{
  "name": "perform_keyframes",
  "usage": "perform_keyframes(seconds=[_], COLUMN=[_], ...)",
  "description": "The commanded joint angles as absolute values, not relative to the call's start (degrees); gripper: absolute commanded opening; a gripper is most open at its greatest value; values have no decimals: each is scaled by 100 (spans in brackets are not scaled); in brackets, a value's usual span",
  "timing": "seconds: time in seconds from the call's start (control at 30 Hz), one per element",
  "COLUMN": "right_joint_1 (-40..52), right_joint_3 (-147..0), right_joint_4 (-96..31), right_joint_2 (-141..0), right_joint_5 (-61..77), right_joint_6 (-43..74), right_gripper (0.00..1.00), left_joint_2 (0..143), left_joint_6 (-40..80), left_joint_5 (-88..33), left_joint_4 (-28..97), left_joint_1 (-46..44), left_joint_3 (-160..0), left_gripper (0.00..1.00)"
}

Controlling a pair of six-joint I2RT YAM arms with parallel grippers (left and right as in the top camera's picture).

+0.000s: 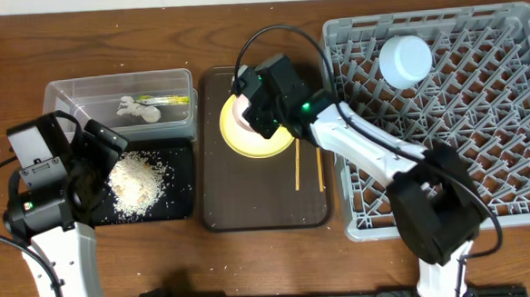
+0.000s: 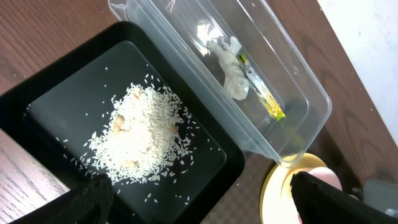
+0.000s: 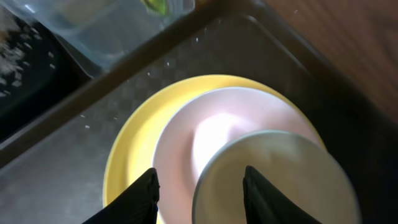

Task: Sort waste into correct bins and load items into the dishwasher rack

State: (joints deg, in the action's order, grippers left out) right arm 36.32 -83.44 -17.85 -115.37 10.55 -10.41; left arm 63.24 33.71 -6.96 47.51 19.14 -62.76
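- Waste sits where the sorting wants it: the rice crumbs point(image 1: 138, 181) are heaped in the black tray point(image 1: 182, 206), and the paper scrap point(image 1: 136, 108) and yellow-green wrapper point(image 1: 173, 100) lie in the clear tub point(image 1: 62, 91).
- Your left gripper point(image 2: 200, 186) hangs over that black tray with its jaws spread wide and nothing between them. It looks parked clear of the work.
- Your right gripper point(image 3: 200, 177) is over the yellow plate point(image 3: 127, 155) on the serving tray point(image 1: 250, 204), jaws partly apart. One finger is outside the rim of the small white cup point(image 3: 280, 180) and the other is over it, with a gap showing, so I judge it is not gripping yet.
- That cup rests in the white bowl point(image 3: 205, 130), which is stacked on the plate, so you must lift from the top down.
- Only the right wrist view shows the stack and the straddled rim, because from overhead the arm hides them.
- Only the overhead view shows the chopsticks point(image 1: 297, 169) beside the plate and one pale bowl point(image 1: 406, 59) already in the dishwasher rack point(image 1: 511, 154).
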Motion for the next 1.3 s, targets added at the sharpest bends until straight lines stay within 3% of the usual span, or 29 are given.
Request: perform_keyframes(seconds=[0.0,0.2,0.33,0.7,0.97,1.27], right_joint_1=[3688,3688,3680,3651,3190,1636], right_joint_3=[-8385,-8390,-8392,-8394,-8394,-8394], right_joint_4=[-1640,-1422,-1317,-1498,-2731,-3651], right_joint_2=[-11751,-11762,-11721,-10816,-9544,-8823], right_joint_5=[1055,1035,1035,1059,1151,3352], right_joint_6=[-1256,-1249,-1249,-854,-814,-316], right_gripper=[36,20,1,1,1,1], left_joint_2=[6333,6333,6333,6333,6333,6333], left_joint_6=[3417,3417,3417,3417,3417,3420], left_joint_5=[-683,-683,-683,-683,-683,-683], left_joint_4=[4753,4753,4753,4753,4753,4753], left_joint_1=[1944,1944,1944,1944,1944,1944], left_joint_3=[-6361,-6361,-6361,-6361,-6361,-6361], left_gripper=[94,94,94,94,94,94])
